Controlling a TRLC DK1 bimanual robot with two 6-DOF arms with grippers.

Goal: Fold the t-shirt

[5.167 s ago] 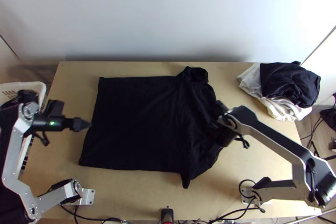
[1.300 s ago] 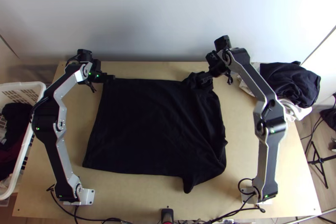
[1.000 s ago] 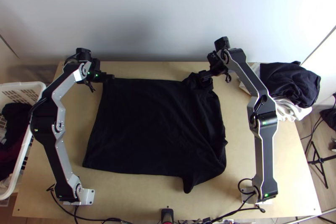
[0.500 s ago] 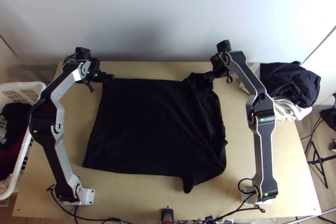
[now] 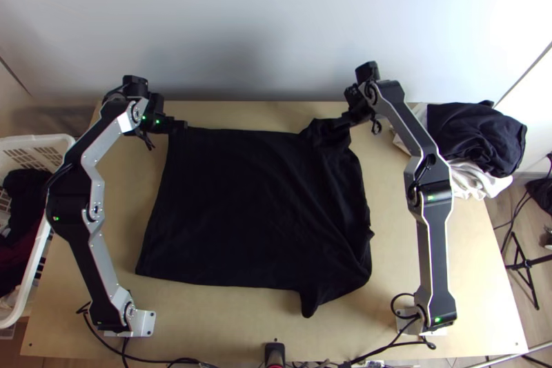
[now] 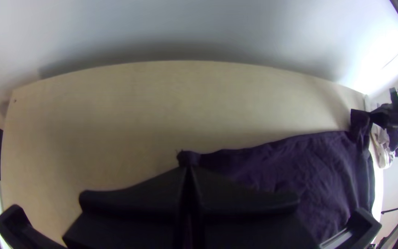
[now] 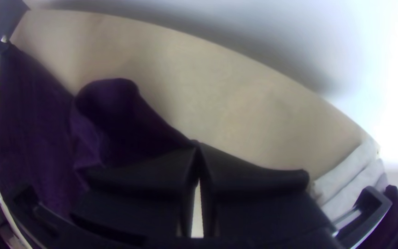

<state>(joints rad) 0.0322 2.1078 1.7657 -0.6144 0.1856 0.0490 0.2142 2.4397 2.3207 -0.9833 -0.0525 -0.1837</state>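
One black fabric t-shirt (image 5: 248,209) lies spread, rumpled toward the right, on one light wooden table (image 5: 207,316). Two black grippers clench its far edge: left (image 5: 185,125) at the corner, right (image 5: 338,123) at the bunched end. One white plastic basket (image 5: 41,139) stands left; the right arm (image 5: 414,134) partly hides one dark-and-white cloth heap (image 5: 483,137).

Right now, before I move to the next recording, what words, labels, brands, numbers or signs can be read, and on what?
None can be read.
The t-shirt: no print visible.
The white basket: slots, no lettering.
The left arm and right arm: green lights, no legible marking.
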